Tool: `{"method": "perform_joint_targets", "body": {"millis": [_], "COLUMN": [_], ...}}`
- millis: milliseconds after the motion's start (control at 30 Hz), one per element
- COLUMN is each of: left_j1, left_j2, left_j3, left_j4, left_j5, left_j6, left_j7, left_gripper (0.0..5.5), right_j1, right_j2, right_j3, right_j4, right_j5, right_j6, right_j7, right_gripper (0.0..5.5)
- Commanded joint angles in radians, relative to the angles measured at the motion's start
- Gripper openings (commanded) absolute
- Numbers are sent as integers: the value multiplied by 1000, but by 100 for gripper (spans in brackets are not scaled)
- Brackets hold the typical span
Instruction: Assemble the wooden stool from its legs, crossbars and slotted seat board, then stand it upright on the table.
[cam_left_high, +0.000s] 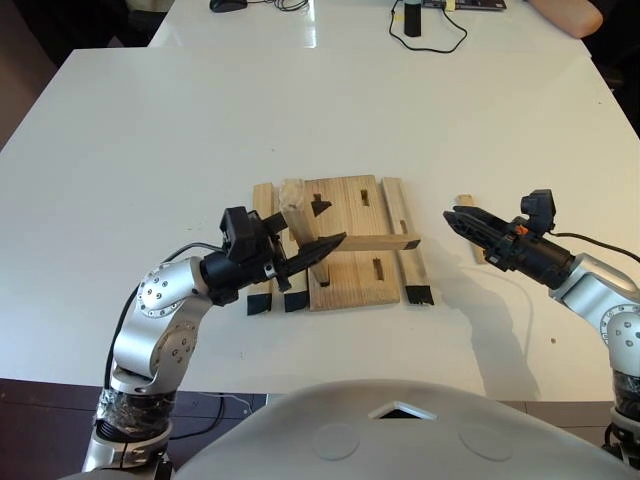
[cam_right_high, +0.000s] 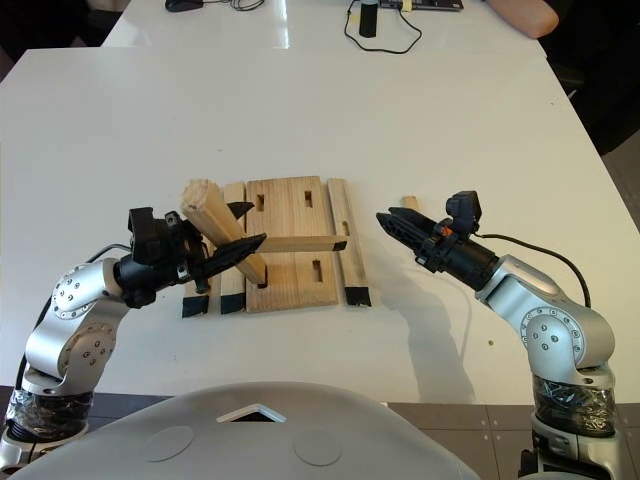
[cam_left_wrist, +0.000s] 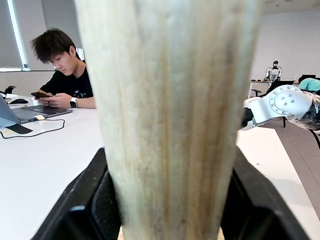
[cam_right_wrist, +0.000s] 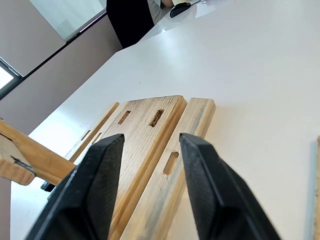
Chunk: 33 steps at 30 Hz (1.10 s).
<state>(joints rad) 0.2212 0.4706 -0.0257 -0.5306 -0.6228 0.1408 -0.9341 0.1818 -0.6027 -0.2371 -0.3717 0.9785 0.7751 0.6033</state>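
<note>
We see the left gripper (cam_left_high: 322, 248), left of centre, clamped on a tilted wooden leg (cam_left_high: 296, 208). A crossbar (cam_left_high: 385, 241) runs from it across the slotted seat board (cam_left_high: 345, 287), which lies flat mid-frame. Our right gripper (cam_left_high: 456, 217), fingers parted and holding nothing, hovers at centre right near another leg (cam_left_high: 411, 262).

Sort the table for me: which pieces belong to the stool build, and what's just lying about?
Stool build: slotted seat board; held leg in the left gripper; flat leg right of the board; crossbar across the board; small wooden piece by the right gripper.
Lying about: mouse; black plug block with cable, both far back.
</note>
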Motion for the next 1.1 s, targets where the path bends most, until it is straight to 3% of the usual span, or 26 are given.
{"method": "perform_joint_targets", "body": {"millis": [33, 700, 1100], "left_j1": [22, 76, -309], "left_j2": [33, 129, 298], "left_j3": [-18, -109, -154], "left_j4": [62, 180, 135], "left_j5": [54, 214, 162], "left_j6": [1, -75, 192], "left_j7": [-16, 3, -101], "left_gripper": [221, 219, 212], "right_j1": [-7, 38, 43], "right_j2": [-1, 79, 148], "right_j3": [-3, -4, 23], "right_j4": [5, -23, -21], "right_j5": [-18, -47, -85], "right_j6": [8, -5, -37], "right_j7": [-1, -45, -80], "right_gripper": [203, 203, 203]}}
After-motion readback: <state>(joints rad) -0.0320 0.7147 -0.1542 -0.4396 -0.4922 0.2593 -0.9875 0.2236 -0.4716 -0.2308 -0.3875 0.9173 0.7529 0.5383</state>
